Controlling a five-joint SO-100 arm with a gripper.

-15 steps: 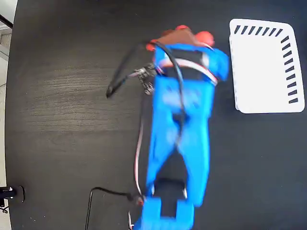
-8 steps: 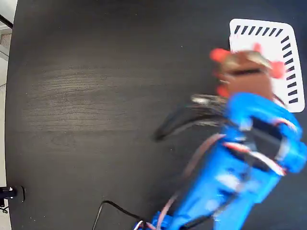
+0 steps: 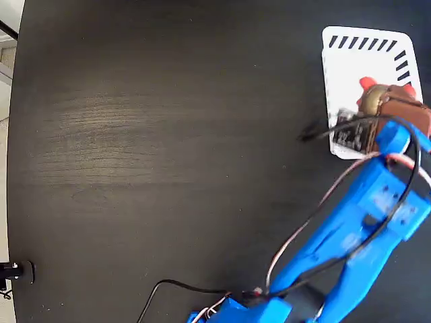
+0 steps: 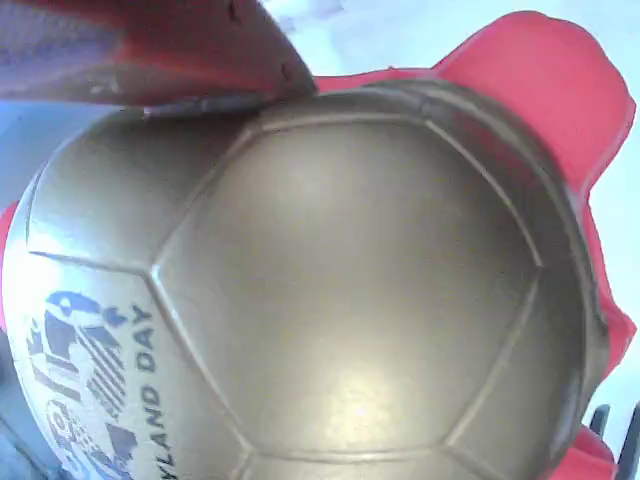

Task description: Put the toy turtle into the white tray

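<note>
Black wood-grain table, a white tray on it. Wrist view: toy turtle fills the frame, a red-brown finger against its gold shell. Gripper holding the turtle, which hangs over the white tray, lower half. Blue arm reaches from the near edge. Release looks next.

Dark wood-grain table, a small black object, perhaps a clamp, at its left edge.
</note>
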